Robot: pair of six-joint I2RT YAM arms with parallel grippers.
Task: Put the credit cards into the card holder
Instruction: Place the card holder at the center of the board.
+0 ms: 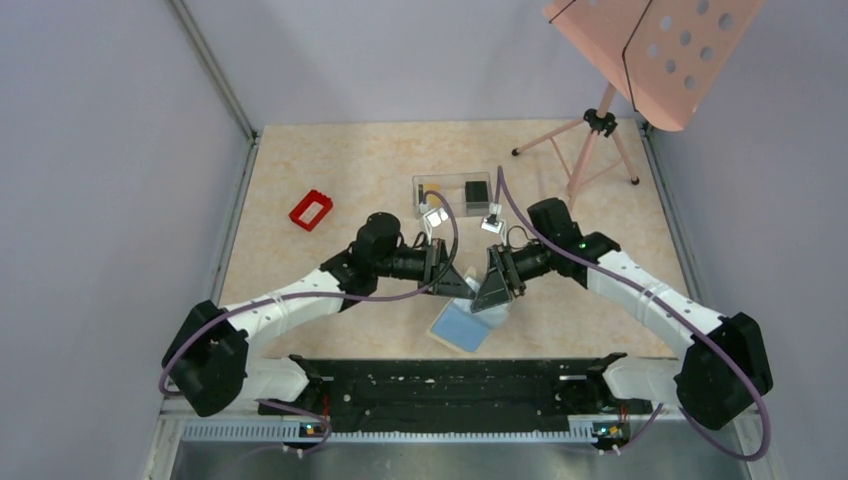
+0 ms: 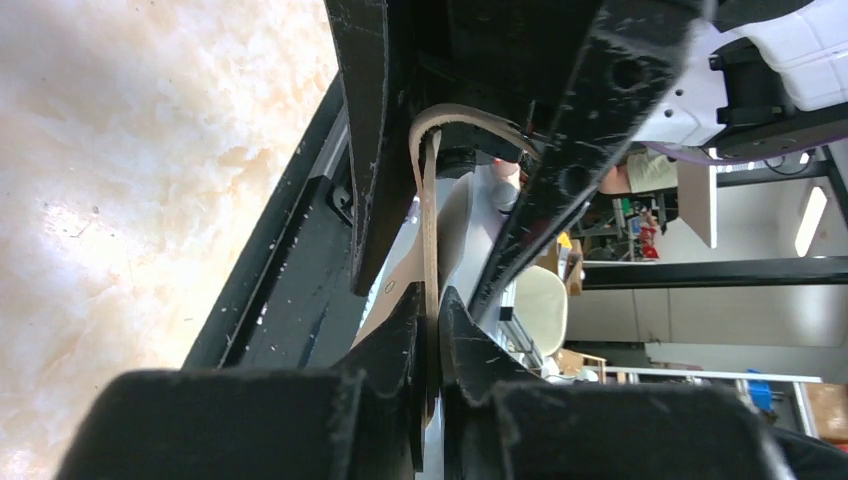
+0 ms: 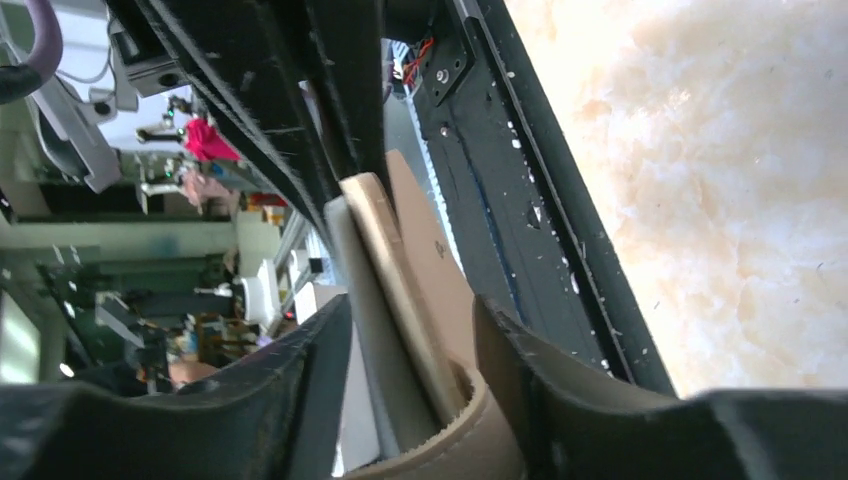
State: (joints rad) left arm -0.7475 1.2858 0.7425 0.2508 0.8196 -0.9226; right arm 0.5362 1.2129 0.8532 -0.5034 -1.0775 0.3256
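Note:
The card holder (image 1: 465,323), tan with light blue lining showing, is held open well above the table between both grippers. My left gripper (image 1: 462,283) is shut on one thin tan flap, seen edge-on in the left wrist view (image 2: 431,230) between its jaws (image 2: 432,300). My right gripper (image 1: 492,292) grips the other tan side, whose layers (image 3: 420,250) sit between its jaws (image 3: 410,320). A black credit card (image 1: 476,190) and a yellow-gold one (image 1: 435,187) lie in the clear box behind the grippers. No card shows in either gripper.
The clear plastic box (image 1: 455,203) stands at centre back. A small red frame (image 1: 311,209) lies at left. A pink perforated music stand (image 1: 655,55) on a tripod (image 1: 590,150) stands at back right. Grey walls enclose the table.

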